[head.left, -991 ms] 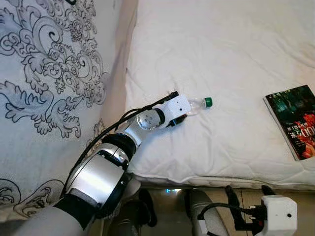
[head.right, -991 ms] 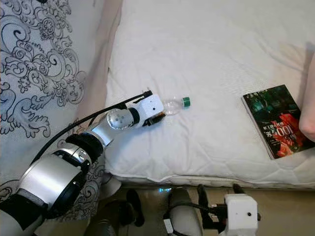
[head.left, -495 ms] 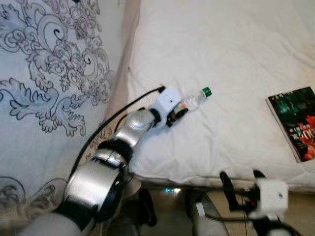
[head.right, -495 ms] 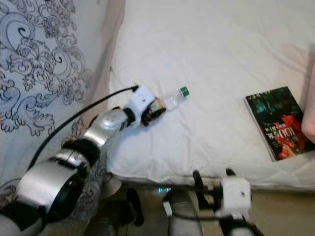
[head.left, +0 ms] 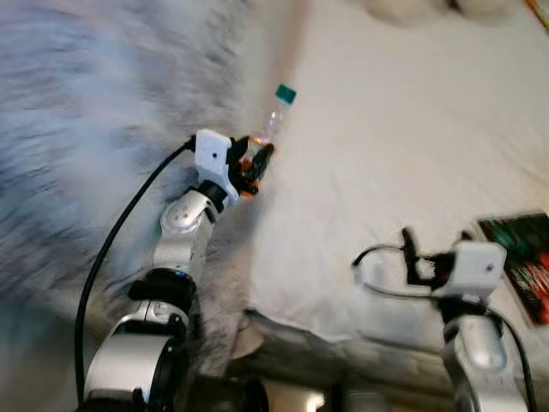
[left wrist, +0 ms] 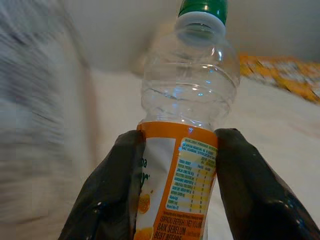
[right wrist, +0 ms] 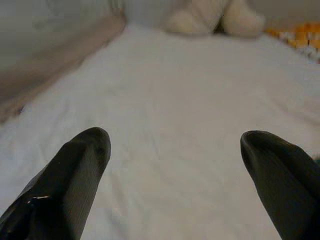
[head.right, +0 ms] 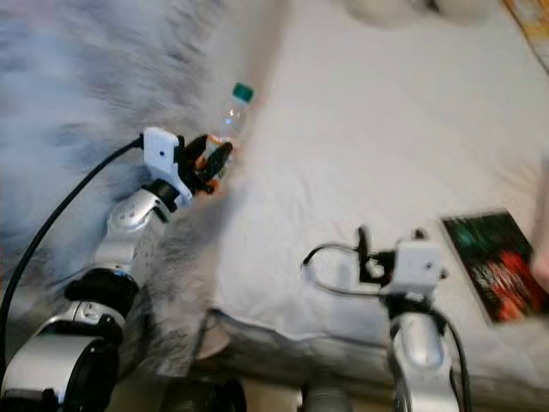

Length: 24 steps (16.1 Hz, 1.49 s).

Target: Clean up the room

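A clear plastic bottle point(head.left: 273, 115) with a green cap and an orange label is held up in the air beside the bed's left edge. My left gripper point(head.left: 254, 163) is shut on the bottle's labelled lower part; in the left wrist view both black fingers point(left wrist: 112, 195) press the label of the bottle point(left wrist: 187, 130). My right gripper point(head.left: 433, 249) hovers over the front of the white bed point(head.left: 386, 129), and its fingers point(right wrist: 75, 175) stand wide apart with nothing between them.
A dark-covered book point(head.left: 523, 257) lies on the bed near its right front edge. A patterned blanket point(head.left: 94, 129), blurred, hangs to the left of the bed. A pale stuffed toy point(right wrist: 215, 17) lies at the far end of the bed.
My left gripper has lifted the bottle off the bed and swung it up and leftward. My right arm has risen over the bed. The camera has moved and the picture is blurred.
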{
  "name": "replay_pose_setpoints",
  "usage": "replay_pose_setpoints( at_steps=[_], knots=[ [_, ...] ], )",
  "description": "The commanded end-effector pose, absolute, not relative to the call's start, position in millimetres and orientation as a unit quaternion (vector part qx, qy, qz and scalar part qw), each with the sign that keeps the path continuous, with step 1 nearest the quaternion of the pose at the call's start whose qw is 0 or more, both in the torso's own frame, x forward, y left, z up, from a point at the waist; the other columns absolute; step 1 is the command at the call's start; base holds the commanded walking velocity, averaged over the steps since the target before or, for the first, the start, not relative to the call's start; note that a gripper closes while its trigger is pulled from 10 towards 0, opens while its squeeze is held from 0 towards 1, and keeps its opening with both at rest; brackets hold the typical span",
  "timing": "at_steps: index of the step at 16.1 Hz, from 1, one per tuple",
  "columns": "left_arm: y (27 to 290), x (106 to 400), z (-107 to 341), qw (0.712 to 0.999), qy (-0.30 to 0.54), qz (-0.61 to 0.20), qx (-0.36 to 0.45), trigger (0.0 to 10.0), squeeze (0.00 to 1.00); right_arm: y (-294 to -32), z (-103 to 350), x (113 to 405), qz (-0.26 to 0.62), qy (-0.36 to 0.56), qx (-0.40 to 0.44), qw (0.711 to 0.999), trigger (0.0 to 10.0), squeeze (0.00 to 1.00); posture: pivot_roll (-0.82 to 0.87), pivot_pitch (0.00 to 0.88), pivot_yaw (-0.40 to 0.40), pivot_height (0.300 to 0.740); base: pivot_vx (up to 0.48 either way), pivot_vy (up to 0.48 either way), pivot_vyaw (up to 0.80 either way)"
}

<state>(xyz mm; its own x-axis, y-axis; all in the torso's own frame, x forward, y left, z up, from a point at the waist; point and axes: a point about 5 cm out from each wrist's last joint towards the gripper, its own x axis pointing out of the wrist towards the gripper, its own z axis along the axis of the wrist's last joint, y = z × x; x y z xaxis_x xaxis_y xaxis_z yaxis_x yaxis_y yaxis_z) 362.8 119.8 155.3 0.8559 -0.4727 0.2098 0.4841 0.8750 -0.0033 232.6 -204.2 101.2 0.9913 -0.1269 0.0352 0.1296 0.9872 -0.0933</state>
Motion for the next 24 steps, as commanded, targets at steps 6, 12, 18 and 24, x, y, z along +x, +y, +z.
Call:
replay_pose_setpoints(
  at_steps=[6, 12, 18, 24],
  knots=[
    [135, 348, 158, 0.987, -0.118, -0.099, -0.033, 10.0, 0.00, -210, 112, 250, -0.108, -0.060, -0.042, 0.991, 10.0, 0.00, -0.18, 0.000, 0.071, 0.740, 0.000, 0.000, 0.00],
    [111, 320, 142, 0.983, -0.092, -0.145, -0.066, 10.0, 0.00, -206, 93, 252, -0.097, -0.026, -0.039, 0.994, 10.0, 0.00, -0.17, 0.000, 0.071, 0.740, 0.000, -0.240, 0.00],
    [102, 312, 134, 0.981, -0.074, -0.169, -0.063, 10.0, 0.00, -207, 86, 255, -0.093, -0.022, -0.052, 0.994, 10.0, 0.00, -0.18, 0.000, 0.070, 0.740, 0.000, -0.477, 0.00],
    [133, 312, 102, 0.992, -0.010, -0.081, -0.094, 10.0, 0.00, -203, 82, 253, -0.069, -0.014, -0.057, 0.996, 10.0, 0.00, -0.20, 0.000, 0.069, 0.740, 0.000, -0.467, 0.00]
  ],
)
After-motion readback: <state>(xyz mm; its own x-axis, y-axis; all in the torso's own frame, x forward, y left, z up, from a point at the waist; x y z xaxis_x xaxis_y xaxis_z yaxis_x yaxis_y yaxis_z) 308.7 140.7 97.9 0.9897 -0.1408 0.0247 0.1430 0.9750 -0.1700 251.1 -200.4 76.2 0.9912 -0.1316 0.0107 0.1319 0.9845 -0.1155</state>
